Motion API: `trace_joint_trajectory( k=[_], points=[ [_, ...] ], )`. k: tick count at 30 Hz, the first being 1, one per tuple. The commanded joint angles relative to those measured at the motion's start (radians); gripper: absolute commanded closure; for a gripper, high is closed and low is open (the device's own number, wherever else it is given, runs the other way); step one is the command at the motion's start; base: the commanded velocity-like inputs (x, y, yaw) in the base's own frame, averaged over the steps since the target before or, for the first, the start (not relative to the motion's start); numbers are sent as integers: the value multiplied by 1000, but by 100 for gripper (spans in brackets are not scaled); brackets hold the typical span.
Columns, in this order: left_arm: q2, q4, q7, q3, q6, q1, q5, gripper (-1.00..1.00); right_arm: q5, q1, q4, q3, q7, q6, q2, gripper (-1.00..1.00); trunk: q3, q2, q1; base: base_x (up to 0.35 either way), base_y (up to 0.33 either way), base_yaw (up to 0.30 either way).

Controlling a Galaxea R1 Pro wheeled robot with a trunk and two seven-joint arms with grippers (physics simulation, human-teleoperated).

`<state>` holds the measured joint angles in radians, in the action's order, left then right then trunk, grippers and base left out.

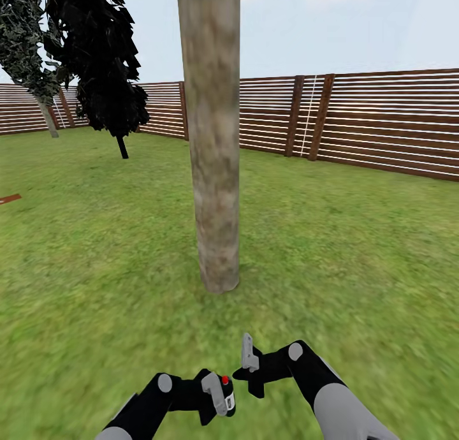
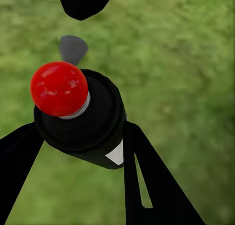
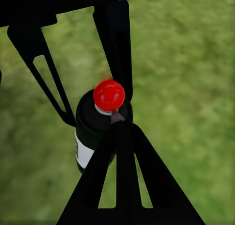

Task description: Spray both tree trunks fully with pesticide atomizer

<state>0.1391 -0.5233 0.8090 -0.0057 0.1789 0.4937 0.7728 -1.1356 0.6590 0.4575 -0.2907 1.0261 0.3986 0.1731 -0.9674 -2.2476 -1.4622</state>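
Note:
A thick, mottled grey-brown tree trunk [image 1: 213, 146] rises straight ahead of me from the grass floor [image 1: 357, 255], narrowing slightly towards its base. I see no white specks on its bark. At the bottom of the head view, my left gripper [image 1: 222, 392] is shut on the pesticide atomizer [image 1: 225, 381], which stands upright with its red tip on top. The left wrist view shows the dark bottle [image 2: 83, 122] between the two black fingers [image 2: 147, 181]. My right gripper [image 1: 247, 349] hovers just beside it, shut and holding nothing, with its tip [image 3: 120, 129] close to the atomizer [image 3: 93, 127].
A brown slatted fence [image 1: 382, 121] rings the lawn behind the trunk. At the back left stand a dark-leaved tree [image 1: 105, 70] and a greyer one [image 1: 25, 44]. A small brown object [image 1: 9, 199] lies at the left edge. Grass stretches on both sides of the trunk.

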Motion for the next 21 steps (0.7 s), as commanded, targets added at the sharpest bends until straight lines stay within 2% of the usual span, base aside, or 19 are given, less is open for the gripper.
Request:
trace_joint_trajectory(
  k=[1, 21],
  points=[
    [1, -1, 1, 1, 8, 0, 10, 100, -7, 1, 1, -8, 5, 3, 1, 100, -1, 0, 0, 0, 0, 0],
    [11, -1, 25, 1, 8, 0, 8, 100, -7, 1, 2, -8, 5, 3, 1, 100, -1, 0, 0, 0, 0, 0]
  ],
)
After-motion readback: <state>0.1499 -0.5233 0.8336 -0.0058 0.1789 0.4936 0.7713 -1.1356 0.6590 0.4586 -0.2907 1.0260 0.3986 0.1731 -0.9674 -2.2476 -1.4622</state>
